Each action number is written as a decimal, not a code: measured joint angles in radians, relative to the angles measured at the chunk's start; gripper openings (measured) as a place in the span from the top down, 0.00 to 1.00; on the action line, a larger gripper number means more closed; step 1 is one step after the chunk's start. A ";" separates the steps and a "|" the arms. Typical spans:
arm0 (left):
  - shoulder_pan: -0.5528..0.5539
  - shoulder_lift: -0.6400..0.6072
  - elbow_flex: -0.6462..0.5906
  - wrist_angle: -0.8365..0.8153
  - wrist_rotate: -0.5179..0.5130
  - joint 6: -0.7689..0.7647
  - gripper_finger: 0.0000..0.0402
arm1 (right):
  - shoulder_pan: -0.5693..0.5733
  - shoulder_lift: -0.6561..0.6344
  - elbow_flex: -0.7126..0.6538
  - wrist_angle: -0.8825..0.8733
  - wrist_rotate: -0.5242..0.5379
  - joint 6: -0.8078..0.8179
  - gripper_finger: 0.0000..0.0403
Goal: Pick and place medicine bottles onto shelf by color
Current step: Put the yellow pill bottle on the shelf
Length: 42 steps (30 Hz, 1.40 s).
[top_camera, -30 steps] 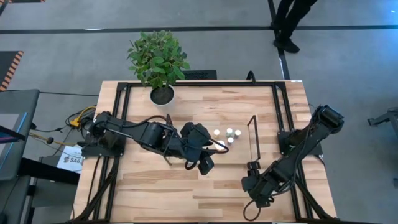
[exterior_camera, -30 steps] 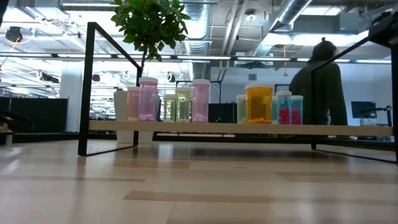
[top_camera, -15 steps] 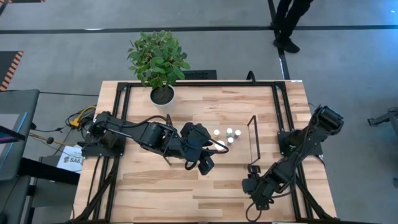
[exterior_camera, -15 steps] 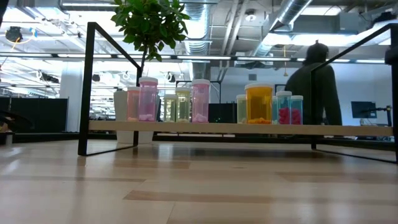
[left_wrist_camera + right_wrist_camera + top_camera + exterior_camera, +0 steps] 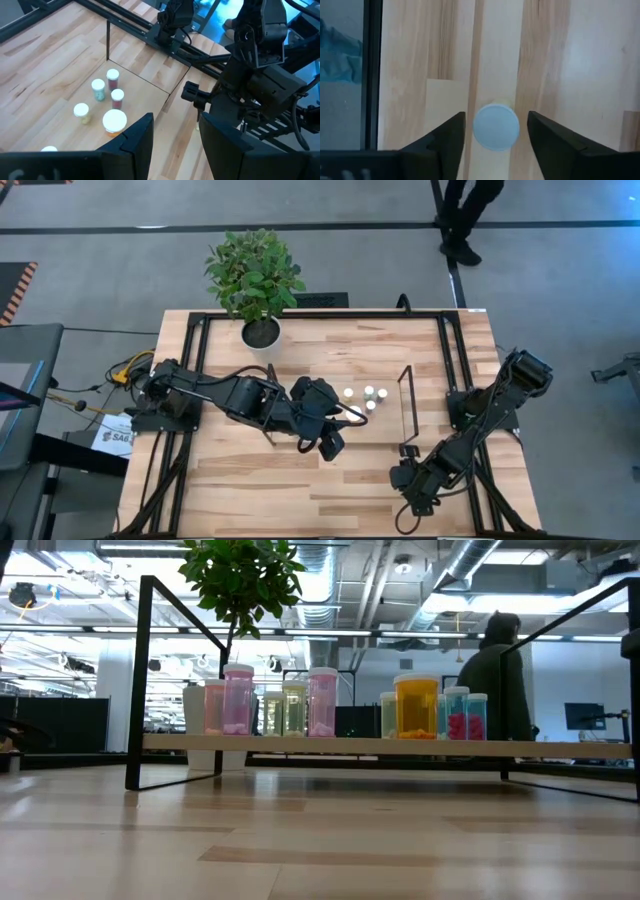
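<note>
At the table's near edge on the right, the right gripper (image 5: 495, 137) points straight down at the wood with its fingers spread either side of a single white-capped bottle (image 5: 495, 127); there is a gap on both sides, so nothing is gripped. That arm folds back to its base at the right side of the table (image 5: 330, 500). Farther in, toward the middle, the left gripper (image 5: 175, 145) hangs over the shelf (image 5: 380, 745), fingers apart with nothing between them, its dark wrist covering part of the row from above. The low view shows ten medicine bottles (image 5: 416, 706) upright on the shelf board: a pale orange one, two pink, two yellowish, a pale green one, a wide orange one and three teal ones. At the far side of the table stands a potted plant (image 5: 254, 280). Beyond, a person (image 5: 497, 680) stands in the room.
</note>
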 joint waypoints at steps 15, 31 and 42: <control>0.003 0.000 0.000 0.000 0.004 0.003 0.64 | -0.028 -0.009 0.001 0.002 -0.036 0.023 0.71; -0.004 0.000 0.000 -0.034 0.036 0.011 0.64 | -0.269 -0.091 0.124 -0.186 -0.078 -0.211 0.67; -0.004 0.000 0.000 -0.038 0.035 0.011 0.64 | -0.468 -0.091 0.130 -0.222 -0.078 -0.240 0.64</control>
